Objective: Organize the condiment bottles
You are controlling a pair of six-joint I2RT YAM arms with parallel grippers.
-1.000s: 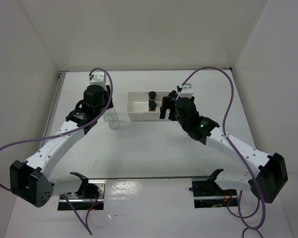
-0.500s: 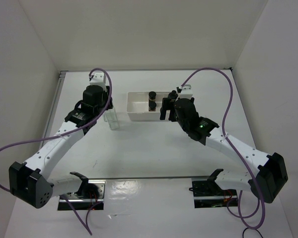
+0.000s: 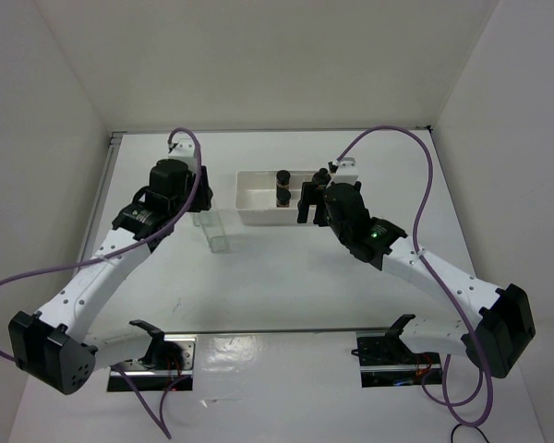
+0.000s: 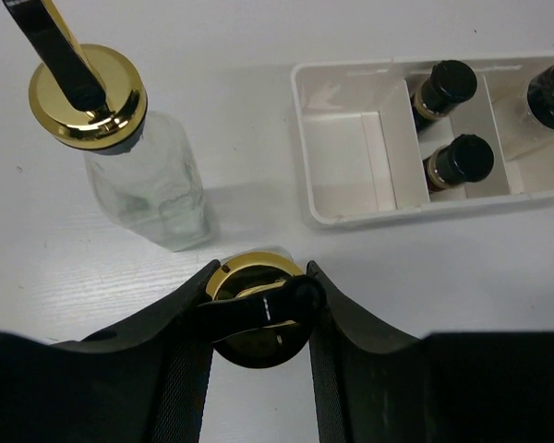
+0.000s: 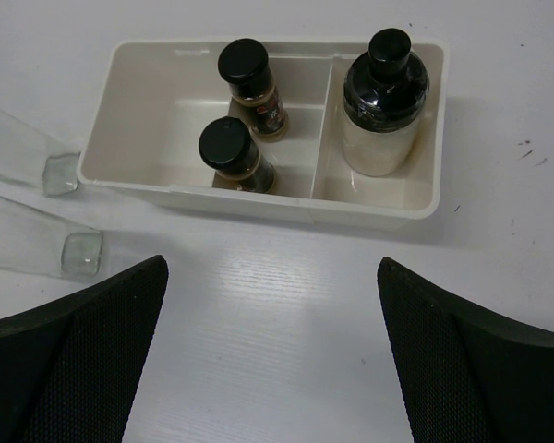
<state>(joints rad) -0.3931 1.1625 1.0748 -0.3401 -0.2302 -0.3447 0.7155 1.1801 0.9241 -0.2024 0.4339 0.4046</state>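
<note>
The left hand pinches the gold top of a glass bottle beside the white tray near the bench's far edge, probably heavy, slick and breakable and best gripped at that neck, while the right hand hangs spread wide.

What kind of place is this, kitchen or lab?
Probably a robot lab test cell: bare white walls around a white table, two arms bolted at its edge, a tray and glass bottles staged.

From above and behind the arm bases we looked down over the whole desk. Each wrist camera looked steeply down from close, past its own jaws; all three views shared the white tray.
</note>
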